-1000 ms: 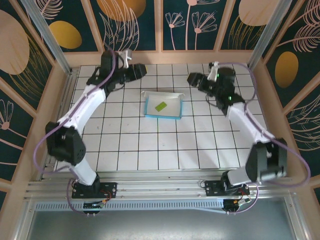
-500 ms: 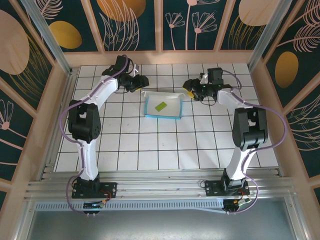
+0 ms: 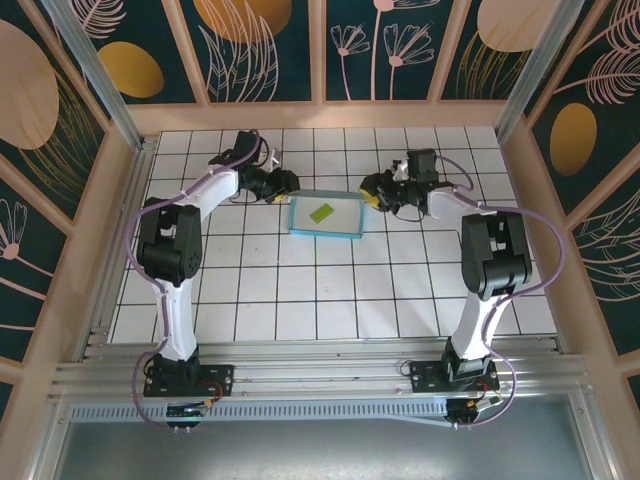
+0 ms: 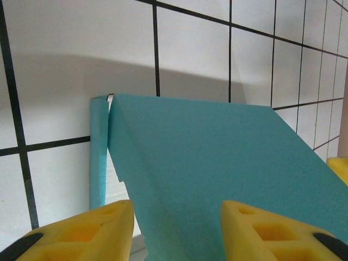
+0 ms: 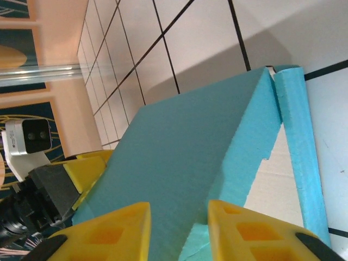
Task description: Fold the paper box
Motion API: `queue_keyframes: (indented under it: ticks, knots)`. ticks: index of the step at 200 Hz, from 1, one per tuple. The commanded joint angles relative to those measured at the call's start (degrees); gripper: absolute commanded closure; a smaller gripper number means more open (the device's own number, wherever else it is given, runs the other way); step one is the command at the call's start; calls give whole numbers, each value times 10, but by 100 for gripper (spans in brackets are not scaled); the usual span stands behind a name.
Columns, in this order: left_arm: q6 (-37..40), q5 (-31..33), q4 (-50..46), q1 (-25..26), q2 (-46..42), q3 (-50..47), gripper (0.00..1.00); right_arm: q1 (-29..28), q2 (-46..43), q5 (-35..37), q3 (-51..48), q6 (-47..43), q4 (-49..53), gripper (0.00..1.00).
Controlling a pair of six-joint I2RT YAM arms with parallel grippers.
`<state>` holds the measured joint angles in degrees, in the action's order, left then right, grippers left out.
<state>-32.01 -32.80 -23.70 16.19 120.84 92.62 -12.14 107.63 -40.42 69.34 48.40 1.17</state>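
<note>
Where the tiled table (image 3: pixel 300 290) runs toward its far half, the paper box (image 3: pixel 325 222) lies white inside up between the arms. Left gripper (image 3: pixel 287 185) sits at its left end, fingers apart astride a raised flap. Right gripper (image 3: pixel 369 191) is likewise parted at the right end.

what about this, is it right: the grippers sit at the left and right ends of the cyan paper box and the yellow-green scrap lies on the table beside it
No: the yellow-green scrap lies on the paper box, not beside it, as the top view shows. The left gripper and right gripper do sit at its ends.
</note>
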Motion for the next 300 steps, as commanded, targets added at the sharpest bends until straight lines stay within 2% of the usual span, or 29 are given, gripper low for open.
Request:
queue_keyframes:
  ticks: [1, 50, 87, 126, 185, 230, 272, 300]
  knots:
    - [-10, -13, 22, 0, -12, -20, 57, -6, 4, 13, -14, -3, -17, 67]
    - [-11, 6, 56, 2, -32, -89, 62, -14, -3, 83, -60, -48, 1, 68]
    - [-21, 4, 87, 3, -39, -134, 67, -17, -11, 100, -69, -65, 8, 69]
    - [-9, 24, 65, 4, -72, -119, 64, -22, -49, 144, -39, -88, 52, 67]
    - [6, 66, 31, 7, -97, -115, 59, -66, -69, 209, -19, -114, 82, 62]
    - [22, 56, 12, 25, -67, -111, 62, -87, -37, 188, -11, -116, 83, 66]
    - [6, 44, 39, 30, -53, -130, 72, -89, -19, 191, -16, -118, 83, 73]
    - [-9, 30, 67, 32, -51, -146, 75, -90, -13, 184, -25, -114, 74, 75]
